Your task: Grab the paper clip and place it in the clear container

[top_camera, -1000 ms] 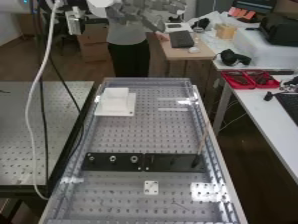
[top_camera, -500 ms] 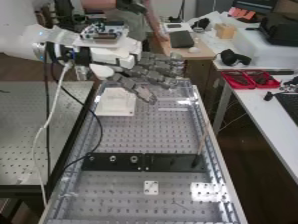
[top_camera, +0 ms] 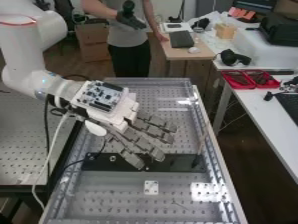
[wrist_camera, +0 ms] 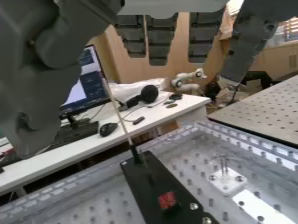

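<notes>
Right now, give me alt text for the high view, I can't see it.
The robot's open hand hangs over a perforated tray, its fingertips overlapping a black bar. A thin stick rises from one end of the bar; a small white block sits nearer the camera.

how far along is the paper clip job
Nothing looks done yet: the fingers hang straight and spread over the black strip. Nothing appears to be in their grasp. By the look of that, both halves are left: grabbing the paper clip, then placing it in the clear container.
</notes>
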`<state>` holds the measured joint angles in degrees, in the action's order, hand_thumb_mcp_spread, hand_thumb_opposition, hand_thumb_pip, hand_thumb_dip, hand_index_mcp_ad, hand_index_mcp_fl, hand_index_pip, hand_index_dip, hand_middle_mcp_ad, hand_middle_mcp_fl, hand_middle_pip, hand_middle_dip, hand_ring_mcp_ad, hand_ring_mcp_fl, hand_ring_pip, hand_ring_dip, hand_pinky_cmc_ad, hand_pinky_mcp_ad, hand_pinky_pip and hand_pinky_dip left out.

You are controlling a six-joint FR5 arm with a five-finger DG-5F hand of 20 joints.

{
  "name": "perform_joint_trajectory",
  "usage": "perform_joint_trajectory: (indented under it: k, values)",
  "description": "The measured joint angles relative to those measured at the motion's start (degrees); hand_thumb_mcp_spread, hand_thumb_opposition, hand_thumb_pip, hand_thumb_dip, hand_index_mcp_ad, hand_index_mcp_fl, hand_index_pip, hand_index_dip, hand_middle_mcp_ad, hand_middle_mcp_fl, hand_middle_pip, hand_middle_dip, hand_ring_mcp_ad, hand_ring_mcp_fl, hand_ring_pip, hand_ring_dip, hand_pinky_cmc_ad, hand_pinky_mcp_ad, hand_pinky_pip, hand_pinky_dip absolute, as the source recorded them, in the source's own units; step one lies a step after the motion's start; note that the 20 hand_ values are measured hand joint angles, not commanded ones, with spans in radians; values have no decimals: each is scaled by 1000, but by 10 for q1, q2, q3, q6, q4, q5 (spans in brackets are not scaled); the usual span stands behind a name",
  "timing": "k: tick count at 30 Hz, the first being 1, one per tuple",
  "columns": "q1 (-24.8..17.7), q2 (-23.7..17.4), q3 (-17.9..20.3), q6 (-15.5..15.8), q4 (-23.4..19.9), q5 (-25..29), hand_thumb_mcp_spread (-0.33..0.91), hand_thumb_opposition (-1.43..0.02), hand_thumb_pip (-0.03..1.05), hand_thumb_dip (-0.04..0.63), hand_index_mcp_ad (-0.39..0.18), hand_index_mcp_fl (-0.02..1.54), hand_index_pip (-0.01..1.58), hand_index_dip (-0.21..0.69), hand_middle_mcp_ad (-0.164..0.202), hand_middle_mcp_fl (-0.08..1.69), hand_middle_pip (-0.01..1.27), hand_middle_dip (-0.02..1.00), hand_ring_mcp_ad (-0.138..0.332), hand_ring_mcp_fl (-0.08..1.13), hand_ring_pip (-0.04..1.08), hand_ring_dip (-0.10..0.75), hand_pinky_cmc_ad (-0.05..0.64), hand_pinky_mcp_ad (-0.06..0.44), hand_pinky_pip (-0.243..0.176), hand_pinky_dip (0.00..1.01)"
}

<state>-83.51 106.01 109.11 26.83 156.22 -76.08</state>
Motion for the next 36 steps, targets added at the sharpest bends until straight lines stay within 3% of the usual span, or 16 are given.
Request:
perform_joint_trajectory:
  k: [6,17,24,36]
  values:
    - [28,28,-10,21,-6,-17,265,-745,464,96,9,56,84,10,35,2,127,173,178,0,106,96,393,330,-106,508]
    - [97,82,-61,93,-9,-100,309,-757,562,159,-38,87,166,-35,35,3,126,173,176,0,126,96,393,330,-105,506]
    - [140,114,-102,142,-4,-168,328,-775,635,190,-56,87,421,-35,35,3,126,173,175,0,124,96,394,330,-105,494]
    - [169,154,-128,176,-33,-251,360,-799,682,223,-101,68,1014,-35,37,3,126,173,166,0,115,96,386,312,-105,435]
